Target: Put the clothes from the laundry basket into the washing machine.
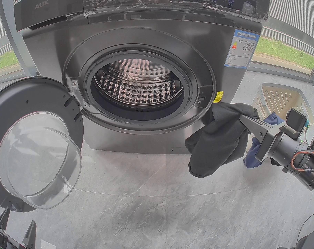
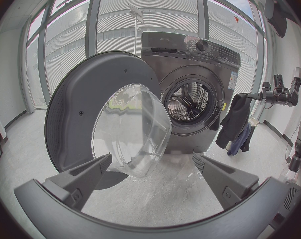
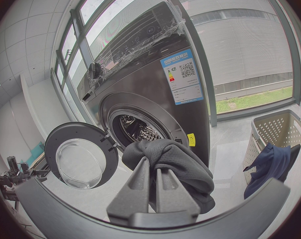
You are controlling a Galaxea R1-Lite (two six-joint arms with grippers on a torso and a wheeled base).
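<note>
My right gripper (image 1: 243,118) is shut on a dark grey garment (image 1: 221,137), which hangs in the air just right of the washing machine's front, between the drum opening (image 1: 138,87) and the laundry basket (image 1: 285,99). The same dark grey garment (image 3: 177,163) drapes over the gripper (image 3: 153,165) in the right wrist view. A blue garment (image 1: 259,144) hangs over the basket's near rim, and the blue garment (image 3: 271,166) and basket (image 3: 280,130) stand on the floor. The machine's door (image 1: 32,139) is swung wide to the left. My left gripper (image 2: 150,160) stands open low at the left, holding nothing.
The washing machine (image 2: 190,90) stands on a grey marbled floor (image 1: 146,197) with open room in front of it. Large windows and their frames lie behind and beside the machine. The open door takes up the space at the front left.
</note>
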